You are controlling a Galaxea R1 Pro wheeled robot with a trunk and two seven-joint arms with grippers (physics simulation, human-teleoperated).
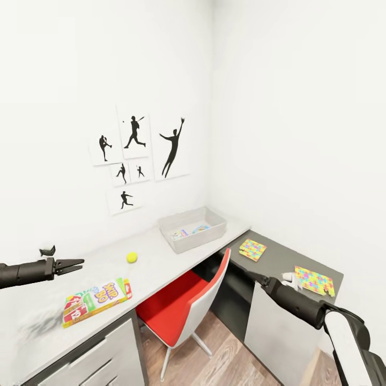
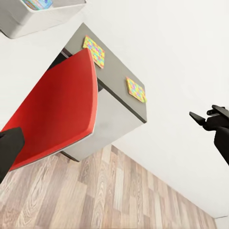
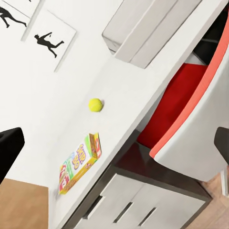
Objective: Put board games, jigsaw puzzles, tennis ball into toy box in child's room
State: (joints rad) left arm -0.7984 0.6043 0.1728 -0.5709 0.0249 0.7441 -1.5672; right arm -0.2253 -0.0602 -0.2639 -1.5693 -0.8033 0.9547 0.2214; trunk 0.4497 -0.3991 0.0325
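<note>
At the left edge of the head view, the left gripper [image 1: 75, 264] reaches in level above the white table [image 1: 155, 262], its thin fingers pointing right, slightly parted and holding nothing. Low on the right, the right arm stretches up toward the dark corner section; its gripper [image 1: 253, 276] is small there, and I cannot tell whether it is parted or closed. Below the left gripper, the long yellow-red-green game box [image 1: 95, 301] lies flat near the table's front edge. The tennis ball [image 1: 132, 258] sits alone just above and right of it. Near the frame's centre, the grey toy box [image 1: 193, 229] stands against the wall with colourful items inside. Two puzzle squares lie on the dark section, one [image 1: 252, 250] nearer the toy box, the other [image 1: 314, 281] at lower right. A red-and-white chair [image 1: 185, 308] is tucked under the table.
</note>
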